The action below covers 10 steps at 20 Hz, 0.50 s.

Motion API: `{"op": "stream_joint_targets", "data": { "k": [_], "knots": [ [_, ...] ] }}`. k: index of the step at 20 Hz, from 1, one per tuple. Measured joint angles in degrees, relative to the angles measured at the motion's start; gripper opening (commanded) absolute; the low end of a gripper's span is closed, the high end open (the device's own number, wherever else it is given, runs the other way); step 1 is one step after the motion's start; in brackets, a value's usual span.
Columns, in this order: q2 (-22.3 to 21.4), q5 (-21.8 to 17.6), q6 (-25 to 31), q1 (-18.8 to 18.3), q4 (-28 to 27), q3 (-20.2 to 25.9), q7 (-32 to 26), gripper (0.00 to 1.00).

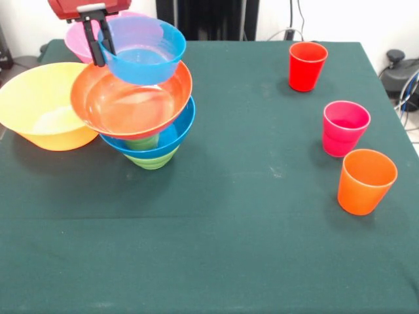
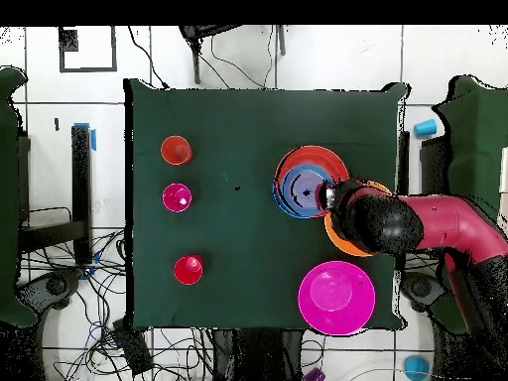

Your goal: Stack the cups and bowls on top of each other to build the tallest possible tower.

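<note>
The tower (image 1: 147, 111) was seen at the far left of the green table (image 1: 249, 229) in the front view. Its base was formed by the small green bowl (image 1: 152, 158), nested under the wide blue bowl (image 1: 171, 139). On these the shallow orange-red bowl (image 1: 131, 101) was tilted toward the camera, and the small translucent blue bowl (image 1: 143, 49) was held on top.

The gripper (image 1: 101, 44) was seen coming down from the top edge, its dark fingers (image 1: 96, 47) closed over the left rim of the translucent blue bowl, one inside and one outside the wall. In the overhead view the arm (image 2: 437, 223) reached in from the right, covering part of the pile.

The big yellow-orange bowl (image 1: 42, 104) lay just left of the tower, touching or nearly touching it. The big pink bowl (image 1: 80, 40) was partly hidden behind the gripper.

Three cups stood well apart on the right side: the red cup (image 1: 306, 65) farthest, the magenta-pink cup (image 1: 344, 127) in the middle, the orange cup (image 1: 365, 181) nearest.
</note>
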Motion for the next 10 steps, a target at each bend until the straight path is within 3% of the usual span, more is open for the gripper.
{"op": "stream_joint_targets", "data": {
  "k": [10],
  "knots": [
    [3.67,-3.34,0.0,-0.45,-0.08,-0.02,-1.57,0.0]
  ]
}}
